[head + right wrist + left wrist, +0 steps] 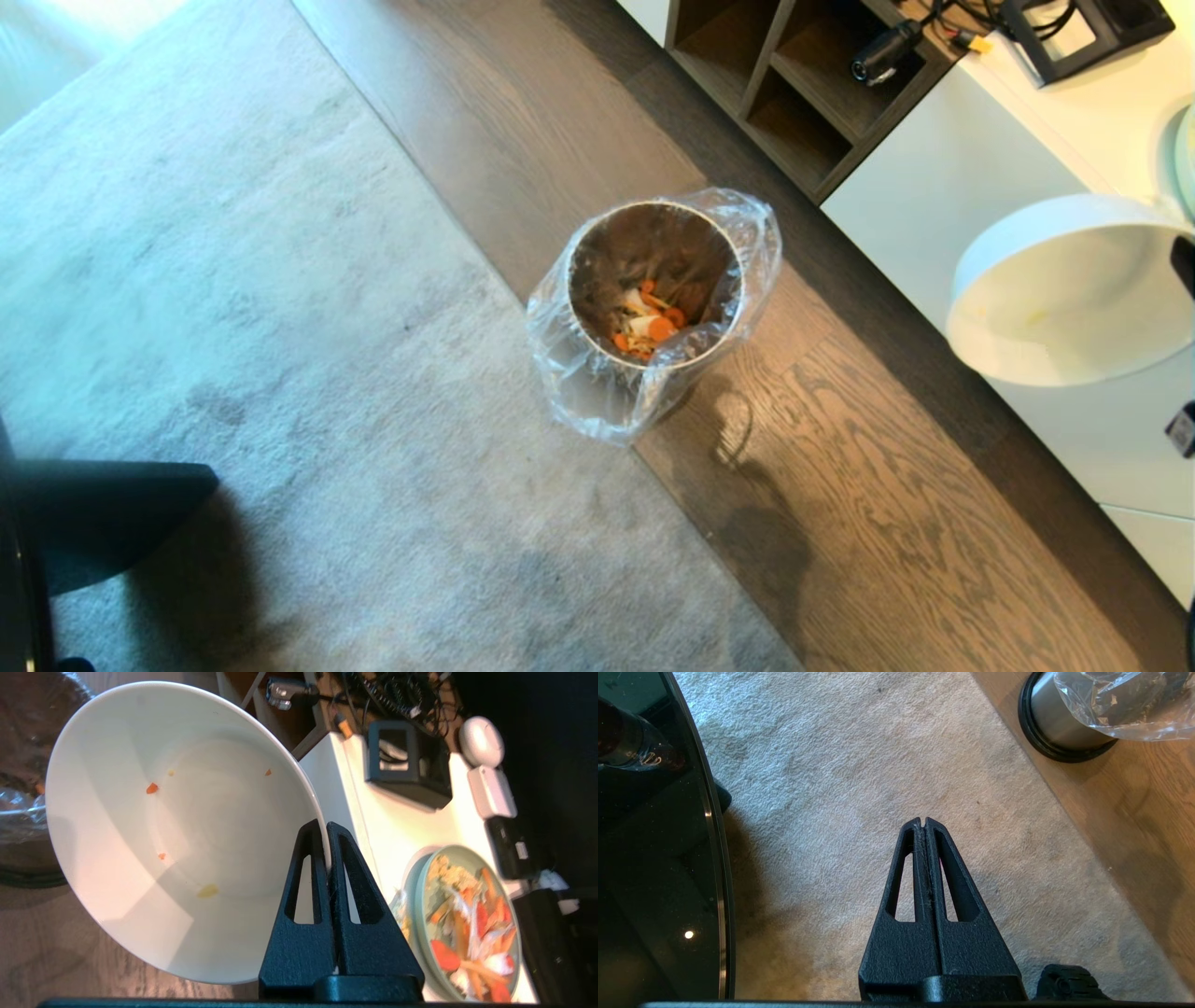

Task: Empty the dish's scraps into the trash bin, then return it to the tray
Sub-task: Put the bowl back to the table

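Already my right gripper was clenched on the rim of the dish, tipped on its side above the white cabinet's edge. My left gripper hung shut, idle. Farther off, the scraps lay inside the trash bin. Emptying seemed done; next I had to level the dish and find the tray, not visible.
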